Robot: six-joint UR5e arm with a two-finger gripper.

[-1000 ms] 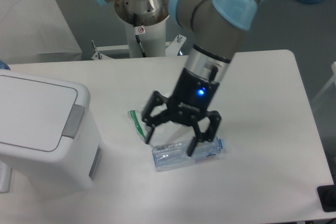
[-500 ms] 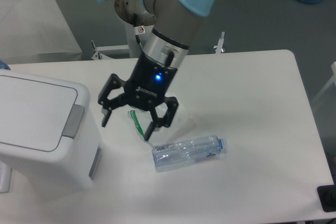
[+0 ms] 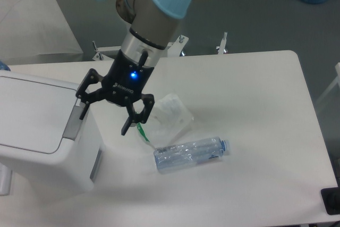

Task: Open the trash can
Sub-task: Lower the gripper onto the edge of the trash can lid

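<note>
Hand [image 3: 104, 114]: two black fingers spread wide apart, nothing between them. Blue indicator light lit on the hand body. One fingertip [image 3: 83, 111] sits over the trash can's right rim, at or just above the grey tab [image 3: 73, 123]; contact cannot be confirmed from this view. The other fingertip hangs over bare table [image 3: 255, 104], clear of the can.

Trash can [image 3: 45, 134]: white boxy bin with rounded corners, directly to the camera-left of the hand, at the left edge of the table. Flat white lid [image 3: 29, 112] lies down and level, closed. The grey tab is on the rim side facing the hand.

Translucent plastic bag [image 3: 167, 118]: lies on the table to the camera-right of the hand, just beside the free fingertip. Its green strip [image 3: 142, 132] lies close to the camera-right of that fingertip.

Clear plastic bottle [image 3: 188, 153]: on its side, farther camera-right and nearer the camera than the hand, cap end pointing camera-right. It is just beside the bag's lower edge, apart from the hand.

Arm [image 3: 151, 19]: grey with light-blue joint caps, comes down to the hand from the top of the view.
</note>
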